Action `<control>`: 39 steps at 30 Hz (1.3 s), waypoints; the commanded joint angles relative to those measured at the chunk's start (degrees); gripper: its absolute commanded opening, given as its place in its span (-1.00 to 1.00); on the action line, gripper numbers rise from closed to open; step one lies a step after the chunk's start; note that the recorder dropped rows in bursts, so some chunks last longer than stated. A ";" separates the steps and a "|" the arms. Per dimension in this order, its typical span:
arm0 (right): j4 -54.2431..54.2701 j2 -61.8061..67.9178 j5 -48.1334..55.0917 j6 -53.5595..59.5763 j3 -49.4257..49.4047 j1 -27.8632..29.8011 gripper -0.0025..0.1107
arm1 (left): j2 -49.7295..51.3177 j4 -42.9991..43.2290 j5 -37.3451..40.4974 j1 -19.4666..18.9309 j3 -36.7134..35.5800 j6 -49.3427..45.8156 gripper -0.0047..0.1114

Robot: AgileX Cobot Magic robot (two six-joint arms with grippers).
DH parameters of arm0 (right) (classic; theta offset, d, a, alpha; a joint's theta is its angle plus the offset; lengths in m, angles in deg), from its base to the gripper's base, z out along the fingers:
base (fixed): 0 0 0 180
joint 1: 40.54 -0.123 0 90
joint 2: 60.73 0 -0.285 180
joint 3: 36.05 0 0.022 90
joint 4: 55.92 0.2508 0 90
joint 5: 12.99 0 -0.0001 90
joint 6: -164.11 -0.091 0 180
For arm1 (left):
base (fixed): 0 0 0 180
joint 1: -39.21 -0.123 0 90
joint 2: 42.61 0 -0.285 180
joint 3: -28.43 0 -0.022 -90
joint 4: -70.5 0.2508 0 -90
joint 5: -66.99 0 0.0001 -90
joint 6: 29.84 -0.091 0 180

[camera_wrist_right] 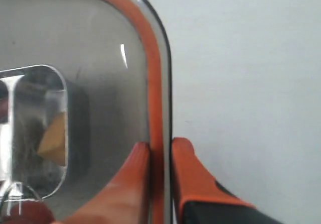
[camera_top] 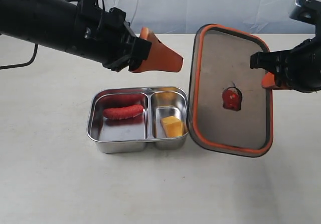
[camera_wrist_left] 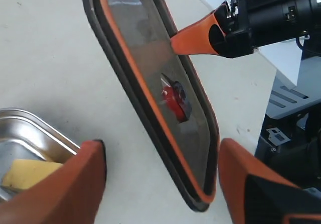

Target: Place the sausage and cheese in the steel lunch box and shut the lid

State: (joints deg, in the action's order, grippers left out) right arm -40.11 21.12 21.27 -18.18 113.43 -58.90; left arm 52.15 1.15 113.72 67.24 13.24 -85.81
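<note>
The steel lunch box (camera_top: 120,142) rests on the table with the red sausage (camera_top: 123,112) in its larger compartment and the yellow cheese (camera_top: 172,126) in the smaller one. The dark lid (camera_top: 215,68) is held tilted up beside the box's right side, orange seal and valve (camera_top: 231,99) facing the camera. My right gripper (camera_top: 269,78) is shut on the lid's right edge; its fingers pinch the rim (camera_wrist_right: 160,153). My left gripper (camera_top: 163,56) hangs open above and behind the box, holding nothing. The left wrist view shows the lid (camera_wrist_left: 150,68) and the cheese (camera_wrist_left: 27,174).
A pale tabletop (camera_top: 60,184) surrounds the box. A light cloth backdrop (camera_top: 200,8) runs behind the table. The left arm's black body (camera_top: 60,23) stretches over the table's back left.
</note>
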 commanded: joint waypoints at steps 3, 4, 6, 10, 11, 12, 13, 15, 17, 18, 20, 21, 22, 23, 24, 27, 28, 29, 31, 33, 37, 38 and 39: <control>14.21 -1.78 -0.71 11.99 0.07 0.35 -0.96 | -0.18 -2.51 1.30 0.15 -0.03 -0.74 0.14; 15.59 -1.78 -0.46 13.11 0.07 0.35 -0.96 | -0.18 -2.63 1.48 0.36 -0.03 -0.74 0.14; 17.85 -1.78 -0.47 14.67 0.07 -0.14 -0.96 | -0.18 -2.63 1.48 0.93 -0.03 -1.23 0.14; 19.36 -1.78 -0.59 15.82 0.44 -1.69 -0.96 | -0.18 -2.87 1.31 2.40 -0.03 -2.87 0.14; 19.68 -1.78 -0.59 15.82 0.44 -1.91 -0.96 | -0.18 -2.87 1.31 2.54 -0.03 -3.03 0.14; 20.37 -1.78 -0.70 15.82 0.44 -2.04 -0.96 | -0.18 -2.98 1.31 2.54 -0.03 -3.03 0.14; 20.79 -1.78 -0.81 15.82 0.44 -2.33 -0.96 | -0.18 -2.98 1.31 2.54 -0.03 -3.03 0.14; 22.13 -1.78 -1.21 15.94 0.44 -2.74 -0.96 | -0.18 -2.98 1.20 2.54 -0.03 -3.03 0.14; 23.39 -1.78 -1.83 16.91 0.44 -3.73 -0.96 | -0.18 -2.75 1.20 2.54 -0.03 -3.03 0.13; 24.22 -1.78 -1.92 17.90 0.44 -4.16 -0.96 | -0.18 -2.62 1.20 2.54 -0.03 -3.03 0.12; 26.48 -1.78 -1.92 19.75 0.44 -4.83 -0.96 | -0.18 -2.26 1.20 2.54 -0.03 -3.03 0.06; 27.48 -1.78 -1.92 20.56 0.44 -5.12 -0.96 | -0.18 -1.99 1.20 2.54 -0.03 -3.03 0.00; 28.34 -1.78 -1.92 21.12 0.44 -5.26 -0.96 | -0.18 -1.71 1.10 2.54 -0.03 -3.03 -0.11; 28.75 -1.78 -1.92 21.63 0.44 -5.40 -0.96 | -0.18 -1.44 1.10 2.54 -0.03 -3.03 -0.26; 28.91 -1.78 -1.92 21.76 0.44 -5.66 -0.96 | -0.18 -1.18 1.10 2.54 -0.03 -3.03 -0.41; 28.50 -1.78 -1.55 21.86 0.44 -5.69 -0.96 | -0.18 0.41 0.68 2.54 -0.03 -3.25 -0.91; 28.17 -1.78 -1.55 21.86 0.44 -5.69 -0.96 | -0.18 1.22 -0.13 2.54 -0.03 -3.11 -0.91; 27.75 -1.78 -1.55 21.86 0.44 -5.69 -0.96 | -0.18 1.85 -0.67 2.54 -0.03 -3.11 -0.92; 26.76 -1.78 -1.66 22.14 0.44 -5.69 -0.92 | -0.18 2.57 -1.76 2.41 -0.03 -3.11 -0.92; 25.01 -1.78 -1.79 22.25 0.44 -5.69 -0.78 | -0.29 4.45 -3.57 2.32 -0.03 -3.11 -0.92; 22.87 -1.88 -3.04 22.25 0.44 -5.69 -0.27 | -0.29 10.52 -8.66 2.32 -0.03 -2.94 -0.92; 22.60 -2.03 -3.68 22.25 0.44 -5.69 -0.14 | -0.29 12.44 -9.90 2.32 -0.03 -2.42 -0.92; 22.15 -2.32 -4.62 22.25 0.44 -5.69 -0.06 | -0.29 14.21 -11.05 2.32 -0.03 -1.54 -0.92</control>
State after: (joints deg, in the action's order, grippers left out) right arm -16.32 19.62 19.15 3.38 113.53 -64.67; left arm 52.15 11.05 106.17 69.47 13.24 -88.58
